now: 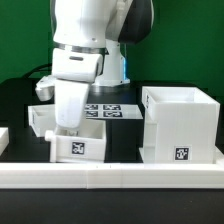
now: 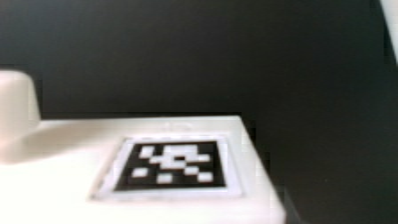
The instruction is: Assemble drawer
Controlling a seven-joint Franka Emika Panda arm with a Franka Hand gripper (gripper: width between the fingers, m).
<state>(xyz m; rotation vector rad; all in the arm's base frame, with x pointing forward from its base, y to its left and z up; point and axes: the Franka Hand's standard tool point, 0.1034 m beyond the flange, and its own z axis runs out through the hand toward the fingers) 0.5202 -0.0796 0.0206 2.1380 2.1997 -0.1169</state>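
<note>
The large open-sided white box housing (image 1: 180, 125) stands at the exterior view's right, a tag on its front. A small white tray (image 1: 75, 146) with a tag on its front sits left of the middle. A second white tray part (image 1: 41, 119) lies just behind it to the left. My gripper (image 1: 64, 127) reaches down onto the near tray, and the tray walls hide its fingertips. The wrist view shows the tray's white face (image 2: 71, 150) with a black-and-white tag (image 2: 173, 165) very close, and a rounded white shape (image 2: 15, 100) beside it. The fingers do not show there.
The long low white rail (image 1: 110, 181) runs across the front of the black table. The marker board (image 1: 106, 109) lies flat behind the tray, between the arm and the housing. A small white object (image 1: 3, 136) is cut off at the exterior view's left edge.
</note>
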